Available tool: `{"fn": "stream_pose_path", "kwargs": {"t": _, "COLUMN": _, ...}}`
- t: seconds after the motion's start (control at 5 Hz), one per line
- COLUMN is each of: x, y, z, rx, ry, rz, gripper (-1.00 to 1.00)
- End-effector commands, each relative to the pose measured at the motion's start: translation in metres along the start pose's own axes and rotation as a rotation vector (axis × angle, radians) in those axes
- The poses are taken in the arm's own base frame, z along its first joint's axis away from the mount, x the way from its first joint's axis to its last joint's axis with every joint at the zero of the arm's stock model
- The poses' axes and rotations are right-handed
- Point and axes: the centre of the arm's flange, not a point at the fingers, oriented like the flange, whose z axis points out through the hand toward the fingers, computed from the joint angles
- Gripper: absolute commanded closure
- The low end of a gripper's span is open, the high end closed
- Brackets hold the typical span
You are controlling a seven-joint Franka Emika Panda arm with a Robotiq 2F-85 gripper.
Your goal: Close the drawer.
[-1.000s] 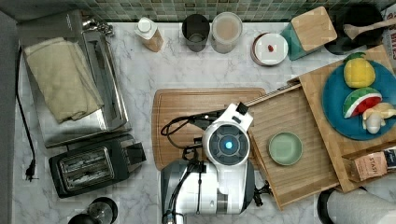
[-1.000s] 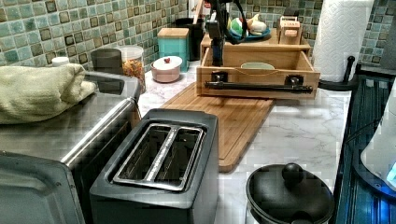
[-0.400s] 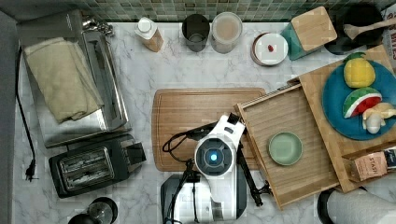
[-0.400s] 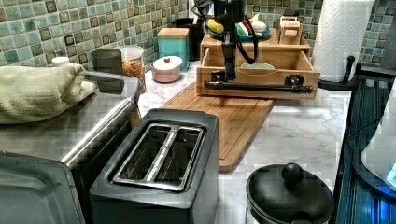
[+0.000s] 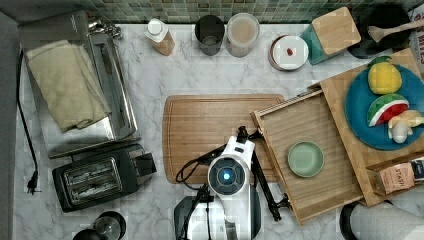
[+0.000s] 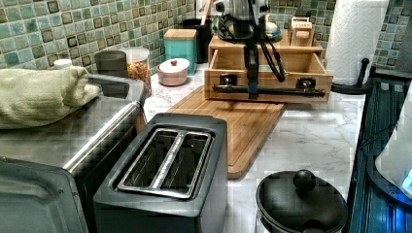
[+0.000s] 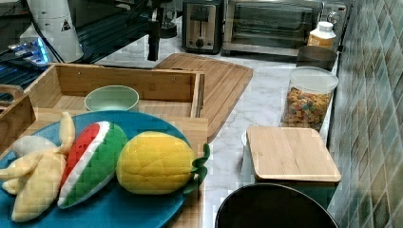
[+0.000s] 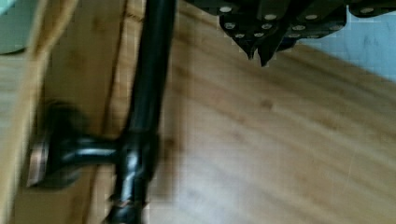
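The drawer (image 5: 314,150) stands pulled well out of its bamboo shelf unit (image 5: 372,155) over the marble counter (image 5: 150,65), its front panel next to the edge of the cutting board (image 5: 210,130) in the top view. A small green bowl (image 5: 305,159) sits loose on its floor. Across the front runs a black bar handle (image 6: 269,90) on two posts. The gripper (image 8: 259,55) hangs just in front of that bar, over the board, its fingertips pressed together and pinching nothing. The drawer looks light and rigid, likely an easy slider (the bowl may skid if shoved hard). No grasp seems needed; a steady push near the middle of the front panel or bar should keep it from skewing.
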Motion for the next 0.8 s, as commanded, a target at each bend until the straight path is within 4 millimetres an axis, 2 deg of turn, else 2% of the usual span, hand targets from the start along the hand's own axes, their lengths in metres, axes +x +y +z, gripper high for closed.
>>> {"fn": "stream_pose_path", "kwargs": {"t": 0.2, "x": -0.03, "y": 0.025, "z": 0.036, "rx": -0.007, "ry": 0.001, "rz": -0.089, "gripper": 1.0}}
{"fn": "stream_pose_path", "kwargs": {"t": 0.4, "x": -0.034, "y": 0.039, "z": 0.027, "rx": -0.022, "ry": -0.008, "rz": -0.102, "gripper": 1.0}}
{"fn": "stream_pose_path", "kwargs": {"t": 0.8, "x": -0.036, "y": 0.085, "z": 0.044, "rx": -0.017, "ry": 0.028, "rz": -0.148, "gripper": 1.0}}
